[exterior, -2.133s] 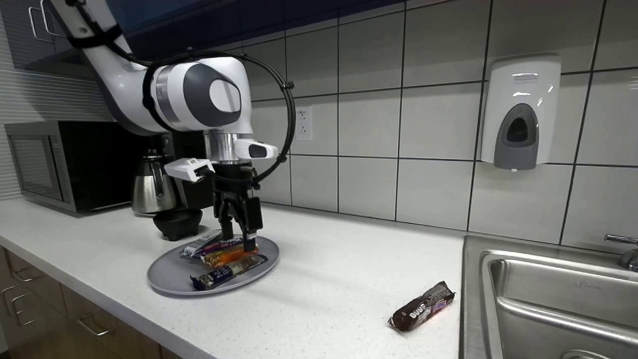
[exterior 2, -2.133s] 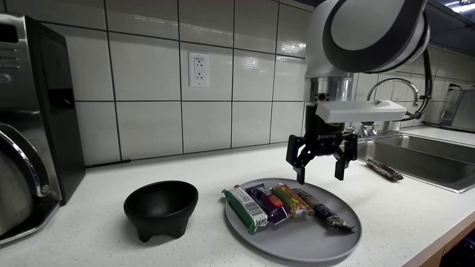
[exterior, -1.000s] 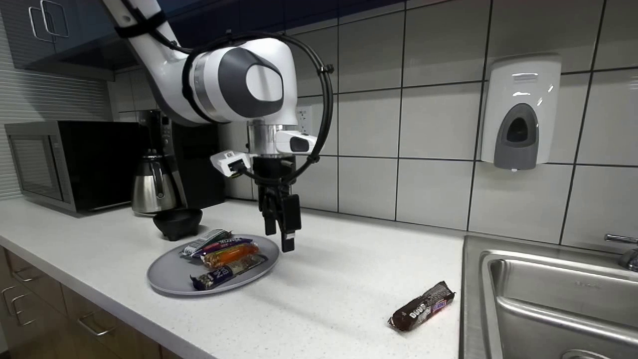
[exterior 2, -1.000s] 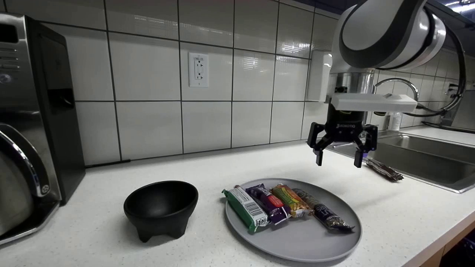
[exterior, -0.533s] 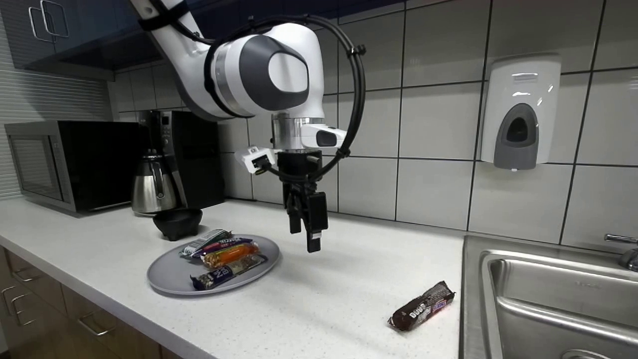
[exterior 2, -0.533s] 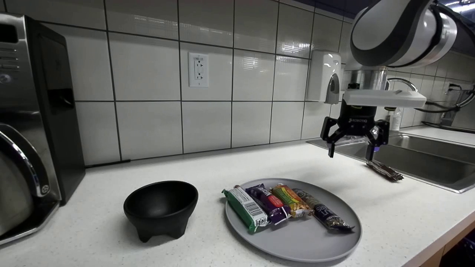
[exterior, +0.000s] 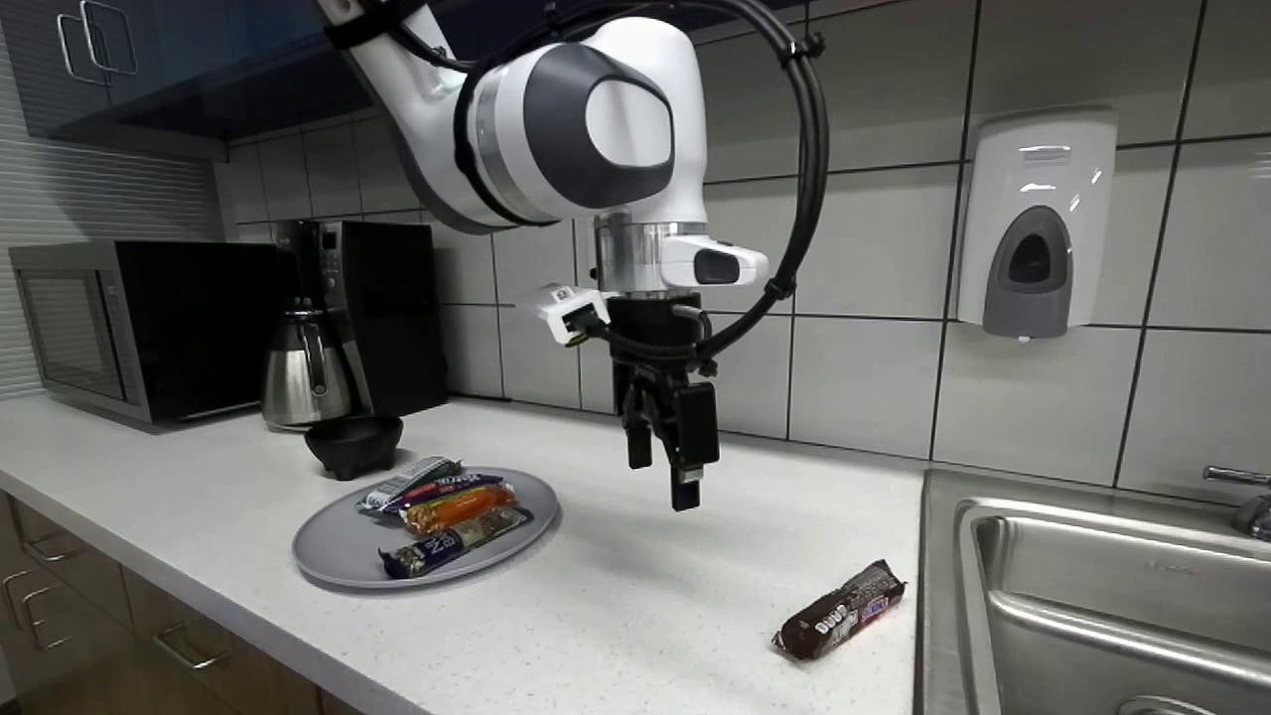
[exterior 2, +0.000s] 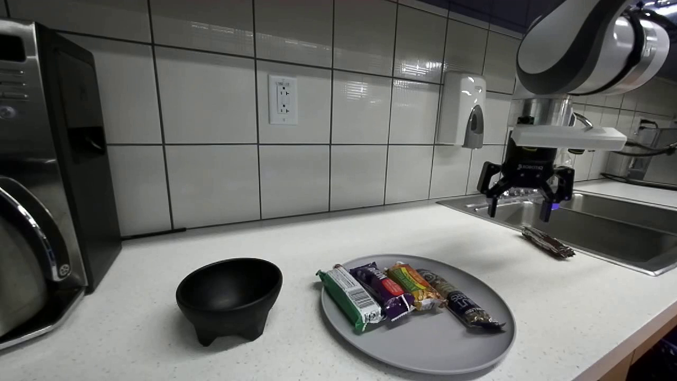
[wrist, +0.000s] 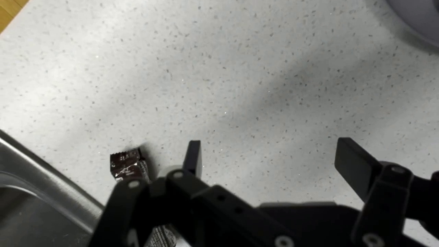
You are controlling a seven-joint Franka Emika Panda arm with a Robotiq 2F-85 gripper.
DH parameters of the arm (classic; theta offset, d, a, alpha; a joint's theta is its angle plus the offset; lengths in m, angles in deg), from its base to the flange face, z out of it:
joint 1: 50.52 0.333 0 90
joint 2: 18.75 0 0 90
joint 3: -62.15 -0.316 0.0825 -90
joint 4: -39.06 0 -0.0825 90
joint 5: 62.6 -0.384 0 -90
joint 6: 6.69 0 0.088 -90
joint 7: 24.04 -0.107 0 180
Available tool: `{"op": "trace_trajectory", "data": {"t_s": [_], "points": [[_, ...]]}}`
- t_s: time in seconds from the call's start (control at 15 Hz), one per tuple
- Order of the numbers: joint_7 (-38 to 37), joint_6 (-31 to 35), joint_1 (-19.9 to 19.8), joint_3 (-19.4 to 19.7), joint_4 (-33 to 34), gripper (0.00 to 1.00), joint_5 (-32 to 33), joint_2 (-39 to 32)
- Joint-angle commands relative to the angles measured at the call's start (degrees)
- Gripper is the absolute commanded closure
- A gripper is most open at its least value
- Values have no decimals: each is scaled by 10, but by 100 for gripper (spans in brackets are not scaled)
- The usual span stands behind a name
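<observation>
Brown, shiny wrapping is all you get of the snack bar [wrist: 127,164] in your wrist view: one end and a scrap near the bottom edge, with your gripper [wrist: 269,147] covering the middle. An exterior view shows you the bar whole, lying on the counter [exterior: 635,636] just beside the sink [exterior: 943,556], its lettering hard to read. Your fingers [wrist: 194,156] stand wide apart, the speckled counter showing between them, and hang in the air between the bar and the plate [exterior: 328,546]. Your wrist view clips that plate to a corner. Four wrapped bars lie on it; in an exterior view you see the orange one [exterior: 457,509] hiding part of the purple one [exterior: 442,489]. The faucet [exterior: 1255,516] is cut off at the right edge.
</observation>
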Motion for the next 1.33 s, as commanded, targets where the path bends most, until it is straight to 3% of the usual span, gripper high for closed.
{"op": "trace_trajectory", "data": {"t_s": [0.0,1.27], "points": [[34,1,-19,9,14,0,7,-12],[86,41,-60,66,112,0,1,-147]]}}
